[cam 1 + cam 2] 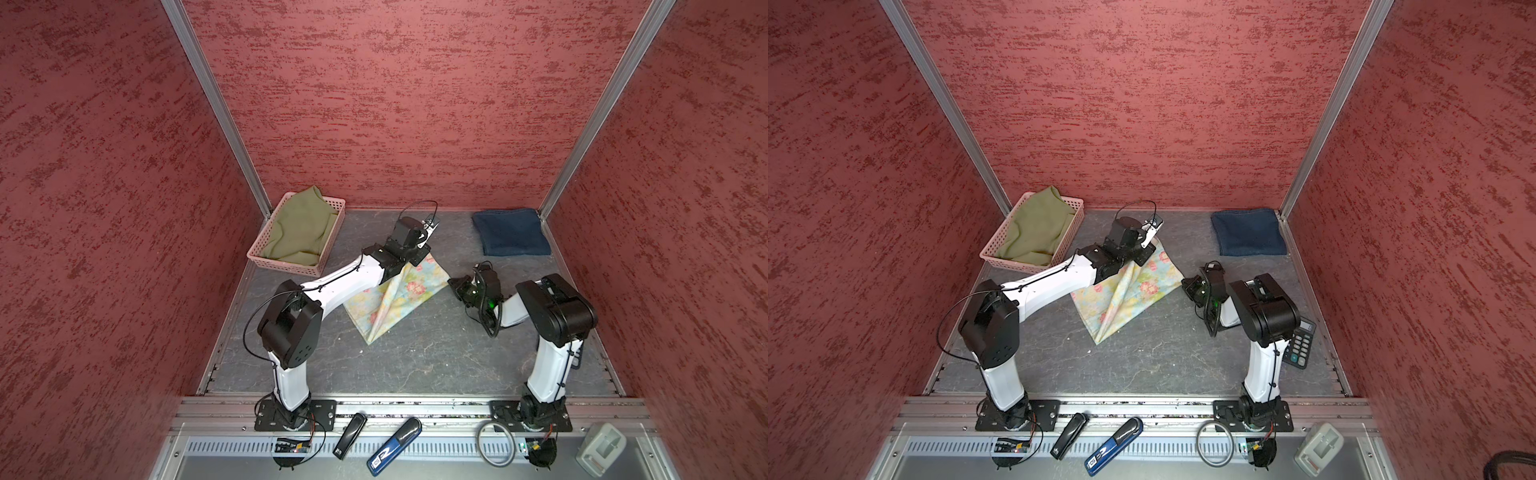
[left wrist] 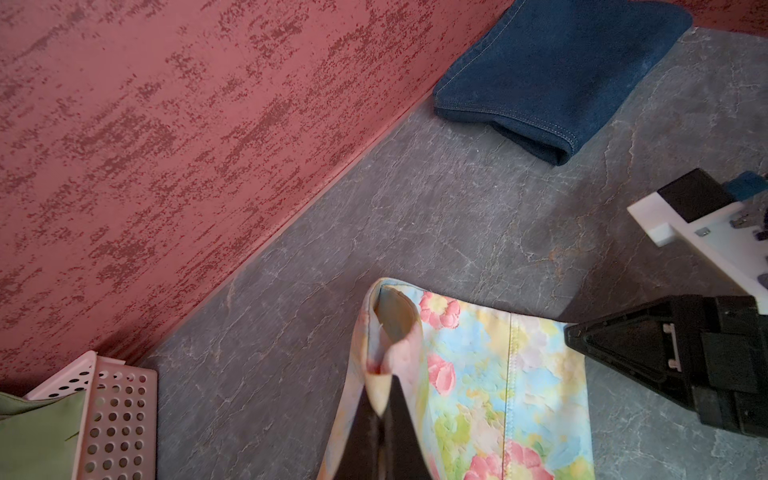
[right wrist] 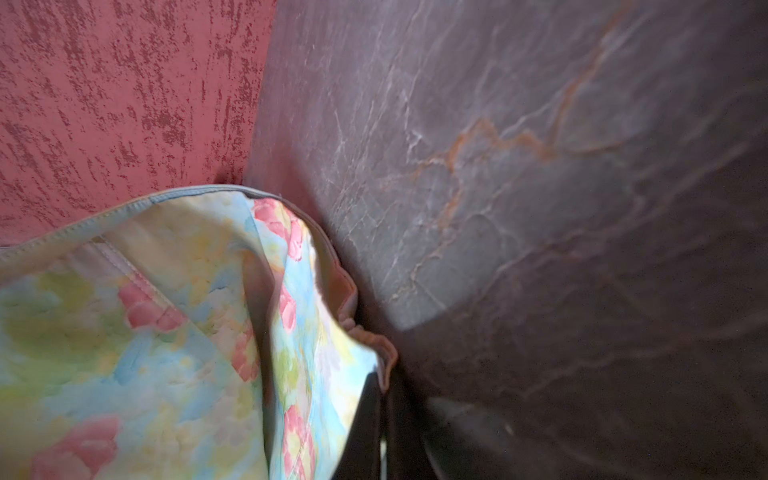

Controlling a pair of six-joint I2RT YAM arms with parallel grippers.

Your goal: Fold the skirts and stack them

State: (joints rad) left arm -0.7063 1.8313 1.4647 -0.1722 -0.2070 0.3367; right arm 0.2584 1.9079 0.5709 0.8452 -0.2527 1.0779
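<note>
- Red mottled walls box in a grey marbled table.
- Floral skirt sits mid-table, partly off the surface: far corner held up, near corner on the table, creases fanning down from the raised corner.
- Left gripper: jaws together, clamped on the floral skirt's far corner. The cloth loops up past the tips in the left wrist view.
- Right gripper: low at the floral skirt's right corner, jaws together, pinching the gathered edge. The right wrist view is blurred.
- Denim skirt: folded and flat in the far right corner, against the back wall, well apart from both grippers.
- Olive skirt: crumpled inside the pink basket in the far left corner. One end pokes over the basket's far rim.
- Calculator: near the right edge, partly behind the right arm.
</note>
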